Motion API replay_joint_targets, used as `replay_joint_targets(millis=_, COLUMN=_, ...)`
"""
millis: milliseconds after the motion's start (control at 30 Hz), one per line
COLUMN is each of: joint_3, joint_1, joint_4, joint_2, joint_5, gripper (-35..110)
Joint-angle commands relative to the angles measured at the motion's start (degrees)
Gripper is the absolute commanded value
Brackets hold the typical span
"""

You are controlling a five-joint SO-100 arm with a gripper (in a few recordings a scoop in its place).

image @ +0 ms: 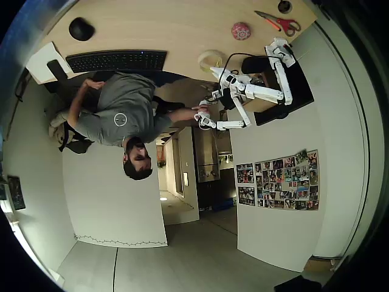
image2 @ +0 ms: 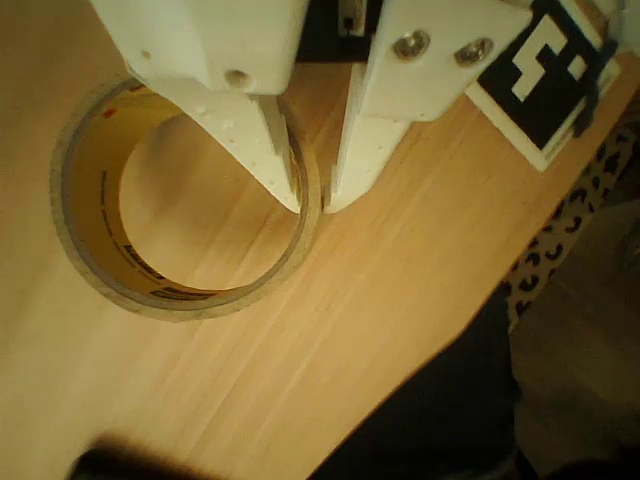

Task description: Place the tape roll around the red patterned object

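Two claw (image2: 312,205) fingers pinched on the tape roll (image2: 180,200) wall, roll flat on table (image2: 380,320).

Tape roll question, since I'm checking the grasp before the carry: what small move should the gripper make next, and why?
Probably finish closing, then lift slightly. In the wrist view the gripper straddles the wall of the tape roll, one finger inside the ring and one outside, and the roll seems to lie flat on the table. The red patterned object sits apart in the overhead view.
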Motion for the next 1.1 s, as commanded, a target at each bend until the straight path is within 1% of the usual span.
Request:
replay_joint_targets(millis=0, joint_3=-2.7, joint_1=2.8, joint_4=8.3, joint_2=8.6, joint_5=-3.2, gripper=0)
replay_joint_targets(millis=167, joint_3=-10.8, joint_1=8.3, joint_4=25.9, joint_2=16.7, joint_5=-5.4, gripper=0)
replay_joint_targets(millis=367, joint_3=-10.1, joint_1=15.0, joint_4=39.1, joint_2=31.2, joint_5=-6.7, gripper=0)
replay_joint_targets(millis=433, joint_3=-7.5, joint_1=16.6, joint_4=41.6, joint_2=36.0, joint_5=-6.4, gripper=0)
replay_joint_targets(millis=533, joint_3=2.6, joint_1=17.7, joint_4=42.0, joint_2=43.3, joint_5=-3.5, gripper=0)
replay_joint_targets(millis=667, joint_3=20.5, joint_1=17.1, joint_4=34.7, joint_2=54.9, joint_5=0.9, gripper=0)
replay_joint_targets(millis=767, joint_3=30.8, joint_1=16.7, joint_4=29.3, joint_2=58.6, joint_5=3.5, gripper=0)
replay_joint_targets(millis=900, joint_3=37.7, joint_1=19.9, joint_4=25.6, joint_2=60.1, joint_5=3.6, gripper=0)
replay_joint_targets(millis=1067, joint_3=42.1, joint_1=28.1, joint_4=27.2, joint_2=66.4, joint_5=0.4, gripper=0)
